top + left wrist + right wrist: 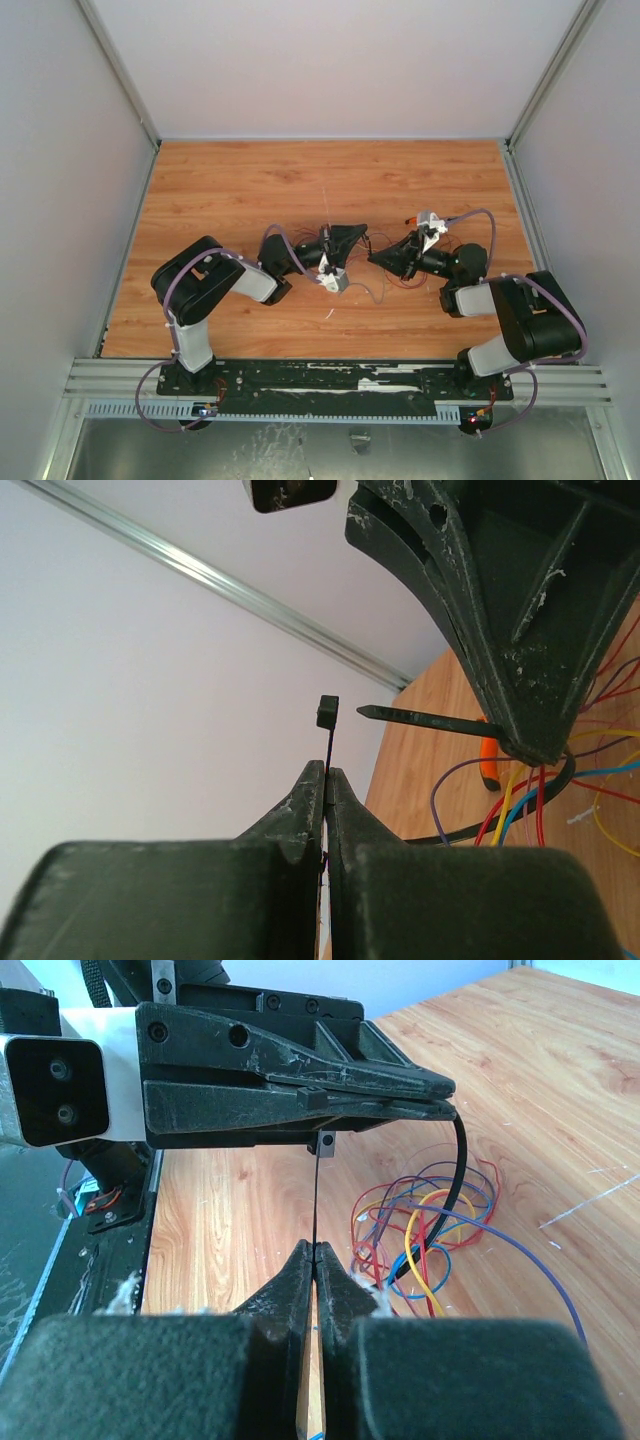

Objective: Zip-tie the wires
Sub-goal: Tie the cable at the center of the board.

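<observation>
Your left gripper (325, 780) is closed tight on the zip tie (420, 718), pinching the thin strip just below its square head (327, 712), which stands clear of the fingertips, up off the wires (425, 1230). Your right gripper (314, 1252) is also clamped shut on the zip tie. In its own wrist view the strip runs edge-on from between the fingers straight toward the head. In the left wrist view the pointed tail pokes out of the right gripper and stops just beside the head, with a small gap between them, so it is not threaded. From the grippers the black strip bends in an arc down to the wires. You cannot tell from these views whether the arc goes around the whole bundle. The wires lie on the wooden table (250, 180) in a loose tangle of red, yellow, blue and purple loops. They sit directly beneath the two meeting grippers, and one purple strand trails off alone across the boards. An orange pliers handle (489, 765) shows just beyond the wires, mostly hidden behind the right gripper.
</observation>
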`<move>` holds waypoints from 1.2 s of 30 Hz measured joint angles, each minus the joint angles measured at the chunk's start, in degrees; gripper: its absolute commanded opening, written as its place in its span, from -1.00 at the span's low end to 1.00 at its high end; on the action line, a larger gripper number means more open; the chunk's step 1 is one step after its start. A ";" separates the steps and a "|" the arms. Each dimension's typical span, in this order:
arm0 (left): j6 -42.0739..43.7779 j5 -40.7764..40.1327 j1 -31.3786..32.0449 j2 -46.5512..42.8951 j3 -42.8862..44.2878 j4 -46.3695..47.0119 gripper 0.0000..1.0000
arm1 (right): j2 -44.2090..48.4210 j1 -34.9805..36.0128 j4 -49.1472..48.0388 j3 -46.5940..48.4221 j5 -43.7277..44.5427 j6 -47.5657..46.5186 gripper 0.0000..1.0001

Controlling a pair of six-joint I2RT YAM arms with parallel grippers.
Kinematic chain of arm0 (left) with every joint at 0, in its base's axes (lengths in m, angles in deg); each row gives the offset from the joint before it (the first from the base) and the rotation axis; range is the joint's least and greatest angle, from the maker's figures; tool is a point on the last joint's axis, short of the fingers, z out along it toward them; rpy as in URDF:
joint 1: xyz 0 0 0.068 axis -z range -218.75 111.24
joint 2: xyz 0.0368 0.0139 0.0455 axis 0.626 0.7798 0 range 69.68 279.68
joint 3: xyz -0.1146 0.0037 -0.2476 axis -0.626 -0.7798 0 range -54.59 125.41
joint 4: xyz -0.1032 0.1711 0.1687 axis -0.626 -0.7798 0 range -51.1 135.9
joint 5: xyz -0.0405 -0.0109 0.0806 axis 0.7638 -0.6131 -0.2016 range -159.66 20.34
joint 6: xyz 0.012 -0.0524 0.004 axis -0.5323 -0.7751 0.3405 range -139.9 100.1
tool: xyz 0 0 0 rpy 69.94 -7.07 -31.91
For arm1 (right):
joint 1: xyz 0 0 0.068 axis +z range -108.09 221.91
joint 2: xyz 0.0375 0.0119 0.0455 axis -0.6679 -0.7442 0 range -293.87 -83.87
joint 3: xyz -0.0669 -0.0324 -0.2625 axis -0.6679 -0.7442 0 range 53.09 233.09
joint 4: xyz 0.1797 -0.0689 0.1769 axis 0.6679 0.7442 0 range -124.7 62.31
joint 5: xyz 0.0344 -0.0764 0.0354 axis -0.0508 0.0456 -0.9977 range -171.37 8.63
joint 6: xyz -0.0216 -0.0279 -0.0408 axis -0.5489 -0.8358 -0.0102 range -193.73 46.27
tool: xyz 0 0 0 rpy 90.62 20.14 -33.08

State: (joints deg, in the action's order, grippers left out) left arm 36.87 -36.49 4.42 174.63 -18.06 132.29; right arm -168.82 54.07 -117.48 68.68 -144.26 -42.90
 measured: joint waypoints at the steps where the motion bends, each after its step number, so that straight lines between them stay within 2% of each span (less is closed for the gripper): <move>1: 0.00 0.00 0.07 0.00 0.00 0.00 -1.00 | 0.00 0.15 0.00 0.00 0.00 -0.07 -1.00; 36: -0.90 -0.55 0.57 0.00 0.00 0.11 -1.00 | 1.62 1.33 0.22 0.15 0.46 -3.48 -1.00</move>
State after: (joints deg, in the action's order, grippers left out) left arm 35.97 -37.04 4.99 174.63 -18.06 132.40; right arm -167.20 55.40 -117.26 68.84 -143.80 -46.38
